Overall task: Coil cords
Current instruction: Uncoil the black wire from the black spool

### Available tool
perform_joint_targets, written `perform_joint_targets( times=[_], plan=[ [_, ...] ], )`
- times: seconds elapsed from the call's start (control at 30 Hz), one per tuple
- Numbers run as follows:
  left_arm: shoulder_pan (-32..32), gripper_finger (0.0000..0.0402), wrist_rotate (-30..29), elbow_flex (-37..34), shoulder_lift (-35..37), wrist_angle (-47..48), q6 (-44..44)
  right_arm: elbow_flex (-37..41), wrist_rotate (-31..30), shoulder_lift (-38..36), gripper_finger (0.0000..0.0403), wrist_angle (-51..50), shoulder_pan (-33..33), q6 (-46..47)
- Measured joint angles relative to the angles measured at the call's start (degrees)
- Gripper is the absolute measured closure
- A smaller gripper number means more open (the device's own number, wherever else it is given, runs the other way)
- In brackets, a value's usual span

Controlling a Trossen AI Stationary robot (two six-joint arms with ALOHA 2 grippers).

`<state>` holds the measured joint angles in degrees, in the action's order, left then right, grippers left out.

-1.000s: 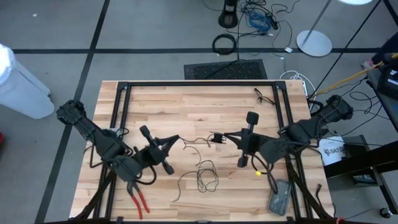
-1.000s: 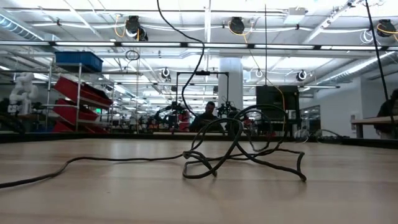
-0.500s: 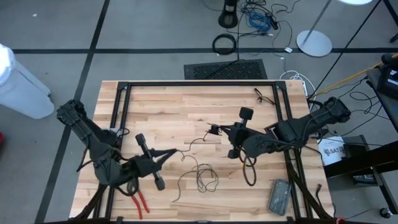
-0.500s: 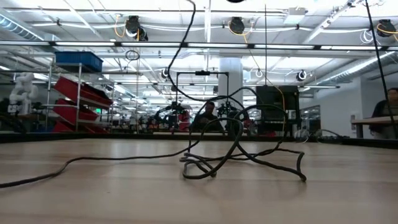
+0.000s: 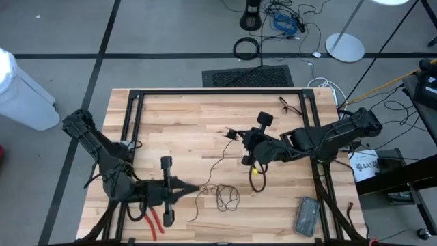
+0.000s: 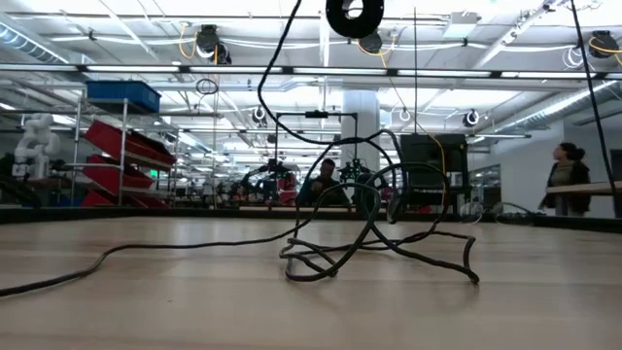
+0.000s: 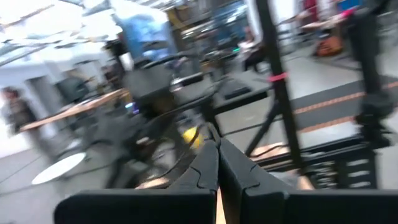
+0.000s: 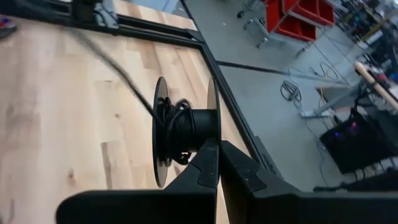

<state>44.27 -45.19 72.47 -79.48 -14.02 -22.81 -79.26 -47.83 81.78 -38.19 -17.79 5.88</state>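
Left gripper (image 5: 193, 190) closed high over the table's front; right gripper (image 5: 235, 134) closed mid-table.

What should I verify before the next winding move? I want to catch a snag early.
1. Right gripper shut on the spool: ok, a few turns of cord already sit on its hub.
2. Left gripper shut on the cord: ok; it pinches the strand at the front of the table.
3. Slack free to feed: not ok; a tangled heap lies on the table.
4. Spool lifted clear of the wood: ok; it hangs high in the low view.
5. Pliers away from the cord: ok; they lie beside the left arm.
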Motion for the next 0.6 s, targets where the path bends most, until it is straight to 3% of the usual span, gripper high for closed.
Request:
perform_joint_targets(
  times=[0.2,0.43,0.6],
  plan=[
    [-0.5,0.04,10.0,0.0,-0.9,0.8,0.0,0.0,0.1,0.0,0.0403,0.0,2.4,3.3],
    [-2.3,0.04,12.9,0.0,-3.7,1.6,-0.5,0.0,-6.2,0.0,0.0403,0.7,3.0,4.9],
    [-5.3,0.04,16.8,0.0,-5.2,4.4,-0.2,0.0,-6.3,-0.8,0.0403,4.3,2.2,2.3]
  ],
)
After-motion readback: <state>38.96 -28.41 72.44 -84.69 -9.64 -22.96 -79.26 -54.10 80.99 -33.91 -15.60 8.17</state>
